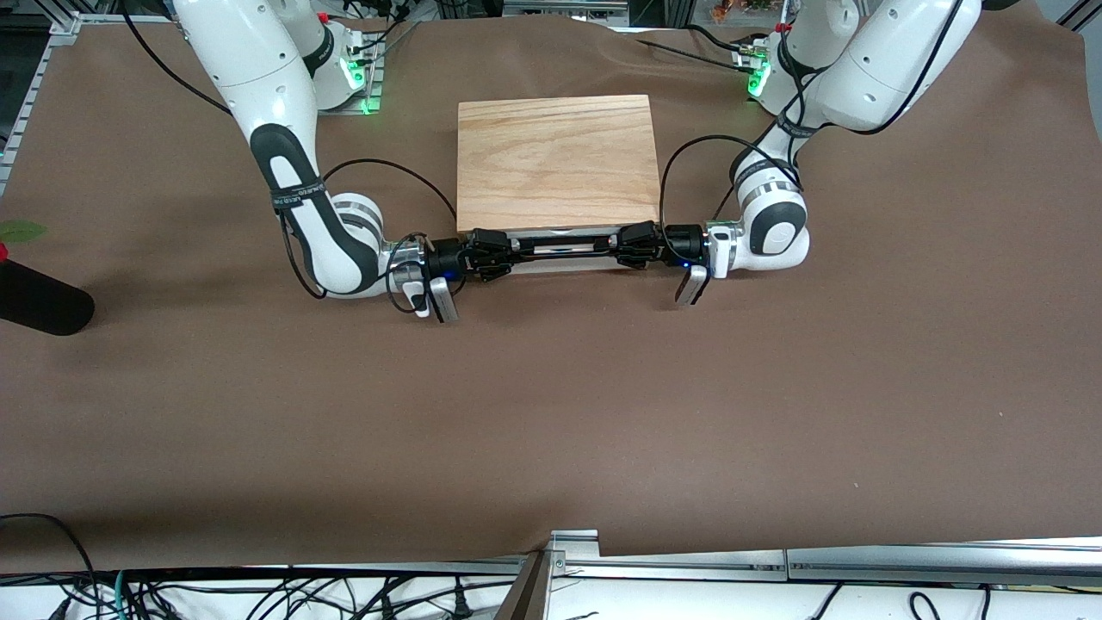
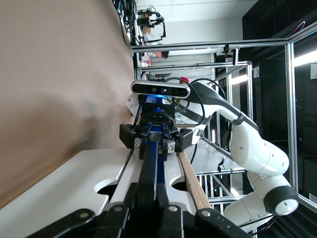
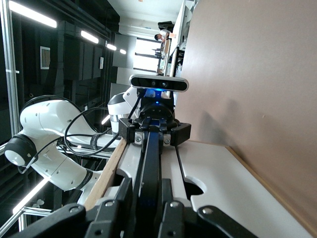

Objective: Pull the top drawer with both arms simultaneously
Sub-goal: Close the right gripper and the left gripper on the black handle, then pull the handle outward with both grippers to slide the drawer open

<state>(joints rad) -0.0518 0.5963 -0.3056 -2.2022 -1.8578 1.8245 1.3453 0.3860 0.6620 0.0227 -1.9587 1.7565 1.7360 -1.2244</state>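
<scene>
The top drawer (image 1: 564, 263) shows as a narrow white front panel under the light oak cabinet top (image 1: 555, 159). Its black wire handle (image 1: 564, 246) runs along the front. My right gripper (image 1: 487, 253) is closing on the handle's end toward the right arm. My left gripper (image 1: 638, 244) is shut on the other end. In the left wrist view the handle (image 2: 151, 163) runs from my left gripper (image 2: 147, 196) to the right gripper (image 2: 154, 139). In the right wrist view the handle (image 3: 149, 158) runs from my right gripper (image 3: 146, 193) to the left gripper (image 3: 153, 133). The wooden tray is hidden.
The table is covered in brown cloth (image 1: 551, 413). A black cylinder (image 1: 43, 299) and a green leaf (image 1: 21, 231) lie at the right arm's end. A metal frame (image 1: 572, 551) lines the edge nearest the front camera.
</scene>
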